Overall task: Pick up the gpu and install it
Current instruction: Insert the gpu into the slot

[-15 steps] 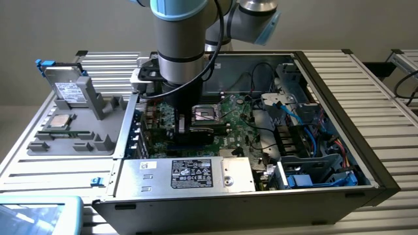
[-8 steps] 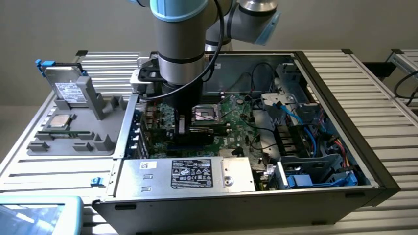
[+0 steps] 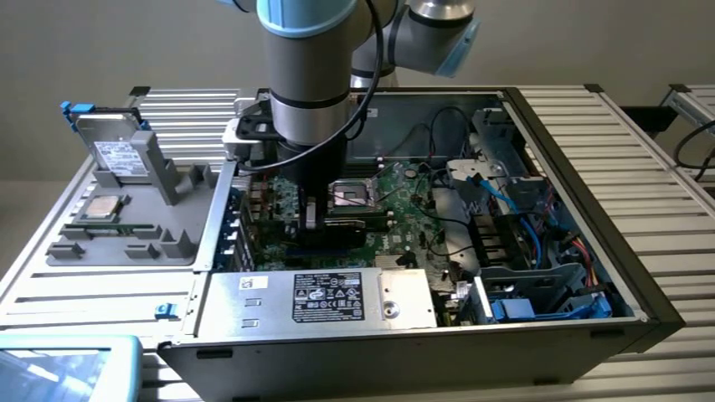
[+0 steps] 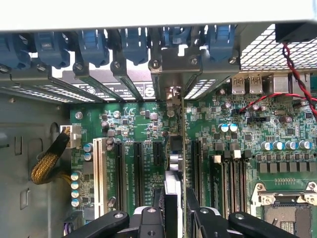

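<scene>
Held edge-on, the gpu point(image 4: 174, 163) is a thin green board with a dark cooler side, and my gripper point(image 4: 174, 198) is shut on it. Its silver end bracket point(image 4: 173, 67) stands against the case's rear slot openings. The card hangs upright over the black expansion slots point(image 4: 120, 168) of the green motherboard point(image 4: 138, 124); I cannot tell whether it is seated. In the exterior view my gripper point(image 3: 316, 216) is lowered inside the open computer case point(image 3: 625, 276), over the motherboard point(image 3: 408, 197) beside the CPU socket point(image 3: 355, 194).
A silver power supply point(image 3: 324, 297) fills the case's near side. Blue and black cables point(image 3: 503, 201) crowd the drive bay on the exterior view's right. A grey tray point(image 3: 134, 230) outside holds a hard drive point(image 3: 117, 155). Blue slot clips point(image 4: 94, 44) line the rear wall; a yellow braided cable point(image 4: 47, 163) runs nearby.
</scene>
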`<state>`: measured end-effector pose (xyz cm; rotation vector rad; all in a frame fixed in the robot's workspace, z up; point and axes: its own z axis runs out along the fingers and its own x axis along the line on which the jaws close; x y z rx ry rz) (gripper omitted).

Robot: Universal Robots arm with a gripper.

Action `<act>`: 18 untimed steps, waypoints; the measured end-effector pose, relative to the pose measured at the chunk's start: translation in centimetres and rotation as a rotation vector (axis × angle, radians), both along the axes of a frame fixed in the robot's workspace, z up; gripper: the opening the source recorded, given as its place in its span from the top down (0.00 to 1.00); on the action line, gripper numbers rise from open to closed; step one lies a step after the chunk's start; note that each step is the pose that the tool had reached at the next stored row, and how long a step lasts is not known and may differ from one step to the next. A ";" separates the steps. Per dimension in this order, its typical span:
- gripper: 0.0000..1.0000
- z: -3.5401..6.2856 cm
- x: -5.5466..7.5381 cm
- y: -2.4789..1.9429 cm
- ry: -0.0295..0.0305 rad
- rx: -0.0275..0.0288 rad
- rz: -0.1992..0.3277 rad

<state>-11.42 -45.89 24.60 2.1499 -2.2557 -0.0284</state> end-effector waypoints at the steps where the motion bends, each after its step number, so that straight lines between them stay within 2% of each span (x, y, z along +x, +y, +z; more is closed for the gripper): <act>1: 0.72 -0.03 0.0 0.00 -0.0002 0.0003 0.000; 18: 0.72 -0.06 -0.1 -0.01 -0.0003 0.0009 0.000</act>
